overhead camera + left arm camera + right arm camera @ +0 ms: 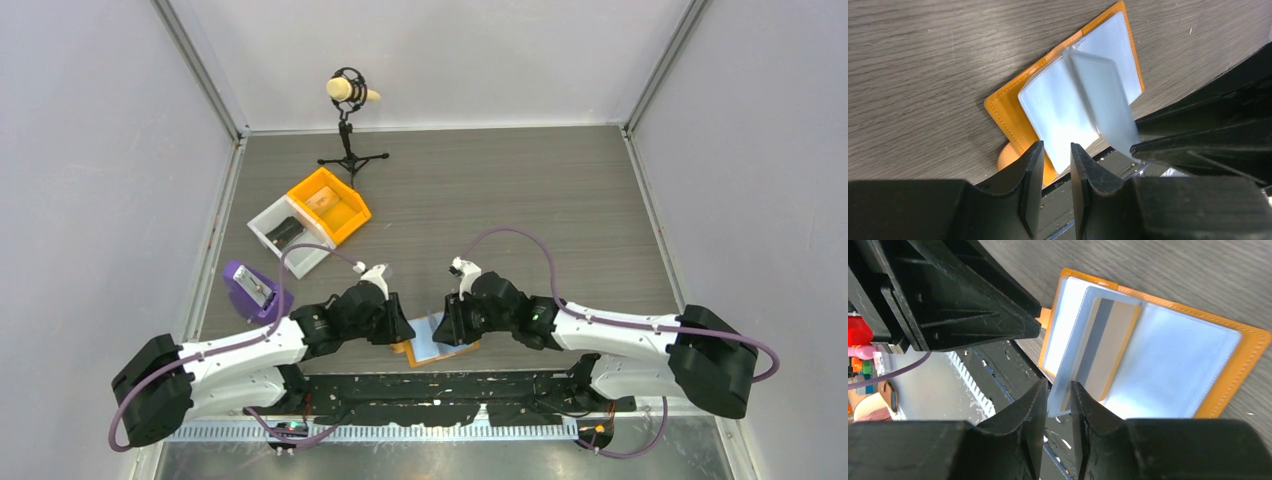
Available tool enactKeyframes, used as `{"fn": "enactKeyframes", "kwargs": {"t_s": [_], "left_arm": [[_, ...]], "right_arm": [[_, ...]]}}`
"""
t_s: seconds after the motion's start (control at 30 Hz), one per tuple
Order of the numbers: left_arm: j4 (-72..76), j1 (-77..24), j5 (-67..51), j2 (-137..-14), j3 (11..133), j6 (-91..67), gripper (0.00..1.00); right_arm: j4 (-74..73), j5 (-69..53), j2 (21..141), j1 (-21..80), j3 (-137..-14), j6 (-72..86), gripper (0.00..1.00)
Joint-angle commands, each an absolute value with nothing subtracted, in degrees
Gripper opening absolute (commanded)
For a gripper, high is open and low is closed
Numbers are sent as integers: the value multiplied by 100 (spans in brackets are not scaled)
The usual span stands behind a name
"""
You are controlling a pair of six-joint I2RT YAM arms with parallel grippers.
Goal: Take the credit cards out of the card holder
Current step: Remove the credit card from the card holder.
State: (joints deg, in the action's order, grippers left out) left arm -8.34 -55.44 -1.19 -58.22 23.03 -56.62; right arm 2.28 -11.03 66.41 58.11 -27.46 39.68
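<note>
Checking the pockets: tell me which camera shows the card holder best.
Right wrist: the card holder lies open and large, pockets clear, one sleeve lifted. Left wrist shows it open too, lower edge behind the jaws. Top external shows only a sliver.

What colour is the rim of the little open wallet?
Orange-tan, framing the flat bifold card holder and its pale blue-grey pockets. Best in the left wrist view.
</note>
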Motion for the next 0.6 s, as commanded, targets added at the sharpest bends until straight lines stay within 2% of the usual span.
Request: {"fn": "enactKeyframes", "kwargs": {"t_s": [0.0,0.07,0.3,0.57], "left_arm": [[-1044,-5563,220,-5497,2305,-5684,28],[-1117,-5563,254,-5350,2286,-5699,28],[-1061,-5563,204,-5194,2259,-5709,27],[-283,-5563,-262,-6027,2217,-5660,18]], "right_arm": [[572,-1363,6854,5963,-3090,4026,34],[542,-1339,6855,5976,-3101,3977,37],[251,-959,6708,5957,-3119,3771,38],[349,-1081,7091,5678,-3060,3585,34]]}}
